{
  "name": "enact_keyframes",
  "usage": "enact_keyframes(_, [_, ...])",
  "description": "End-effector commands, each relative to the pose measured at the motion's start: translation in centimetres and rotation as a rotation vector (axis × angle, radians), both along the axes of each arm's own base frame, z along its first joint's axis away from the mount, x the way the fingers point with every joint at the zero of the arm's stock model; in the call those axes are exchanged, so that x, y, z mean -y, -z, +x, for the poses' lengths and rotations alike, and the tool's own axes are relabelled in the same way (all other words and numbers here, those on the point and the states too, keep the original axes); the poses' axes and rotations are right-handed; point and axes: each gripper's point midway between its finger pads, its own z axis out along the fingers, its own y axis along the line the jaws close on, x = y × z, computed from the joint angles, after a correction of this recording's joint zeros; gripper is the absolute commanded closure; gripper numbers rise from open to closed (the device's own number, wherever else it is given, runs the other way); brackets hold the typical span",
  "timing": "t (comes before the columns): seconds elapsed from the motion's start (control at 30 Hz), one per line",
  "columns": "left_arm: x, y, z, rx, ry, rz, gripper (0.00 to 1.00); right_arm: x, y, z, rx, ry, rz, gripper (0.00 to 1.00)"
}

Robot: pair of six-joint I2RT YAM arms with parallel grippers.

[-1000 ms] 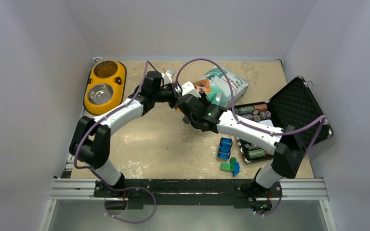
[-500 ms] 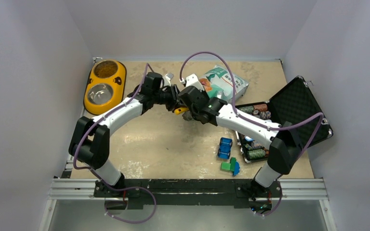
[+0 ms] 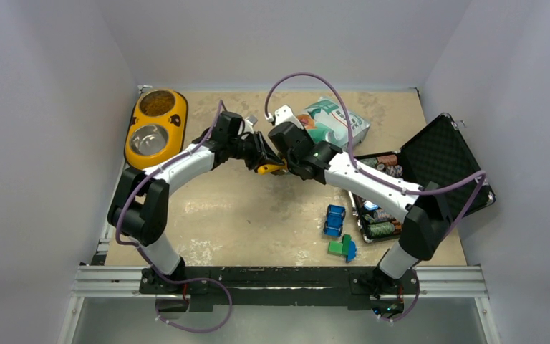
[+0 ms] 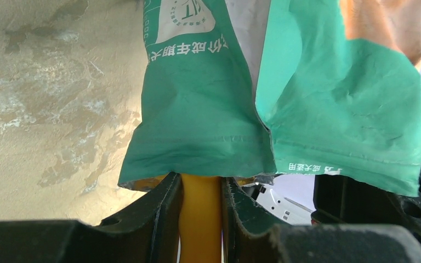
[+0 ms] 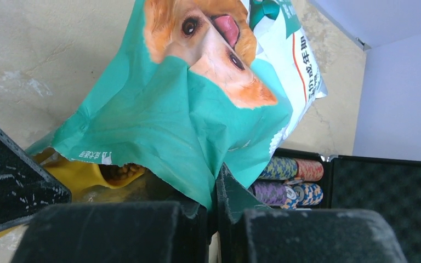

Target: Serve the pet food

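Observation:
The teal-green pet food bag [image 3: 333, 122] with an orange dog picture lies at the back middle; it also shows in the left wrist view [image 4: 208, 109] and the right wrist view [image 5: 197, 109]. My left gripper [image 3: 263, 159] [image 4: 200, 183] is shut on the handle of a yellow scoop [image 4: 200, 219], whose cup [image 5: 82, 172] sits in the bag's mouth. Brown kibble [image 5: 121, 171] shows in the cup. My right gripper [image 3: 291, 129] [image 5: 214, 181] is shut on the bag's torn edge and holds the mouth up.
A yellow double bowl [image 3: 156, 129] stands at the back left, with kibble in its far cup [image 3: 157, 102]. An open black case [image 3: 437, 165] with stacked poker chips [image 3: 376, 163] is at the right. A blue toy [image 3: 334, 220] and a green-blue block [image 3: 343, 247] lie near the front.
My left gripper has moved the scoop right and nearer, under the bag's mouth. My right gripper has shifted right and back with the bag edge in it.

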Motion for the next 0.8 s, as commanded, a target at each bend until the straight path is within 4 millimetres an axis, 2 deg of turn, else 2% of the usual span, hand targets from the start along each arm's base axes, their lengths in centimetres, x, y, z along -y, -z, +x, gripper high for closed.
enact_keyframes(0.0, [-0.4, -0.5, 0.1, -0.027, -0.015, -0.001, 1.00, -0.6, -5.7, 2.9, 0.222, 0.063, 0.067, 0.91])
enact_keyframes(0.07, [-0.5, 0.0, -0.3, -0.057, -0.016, 0.012, 1.00, -0.7, -5.4, 3.4, 0.225, 0.080, 0.047, 0.91])
enact_keyframes(0.13, [-0.6, 0.3, -0.6, -0.071, -0.014, 0.015, 1.00, -1.1, -5.4, 3.8, 0.225, 0.078, 0.035, 1.00])
enact_keyframes(0.2, [-0.5, 0.1, -0.6, -0.058, -0.005, 0.002, 1.00, -1.1, -6.5, 3.7, 0.232, 0.077, 0.042, 1.00])
enact_keyframes(0.3, [-0.5, -0.1, 0.2, -0.020, -0.012, -0.036, 1.00, -3.0, -8.5, 2.3, 0.211, -0.045, 0.147, 1.00])
enact_keyframes(0.37, [-0.1, -0.9, 1.4, 0.040, -0.021, -0.115, 1.00, -3.8, -9.6, 1.2, 0.187, -0.090, 0.209, 1.00])
enact_keyframes(0.47, [0.5, -3.5, 2.7, 0.178, 0.009, -0.269, 1.00, -4.4, -11.0, 0.0, 0.156, -0.126, 0.330, 1.00])
enact_keyframes(0.6, [0.1, -6.5, 2.3, 0.320, 0.038, -0.371, 1.00, -2.6, -10.9, -0.1, 0.155, -0.096, 0.355, 1.00])
enact_keyframes(0.77, [-0.9, -7.4, 1.0, 0.332, 0.034, -0.482, 1.00, 0.5, -11.1, 0.3, 0.177, -0.036, 0.384, 1.00])
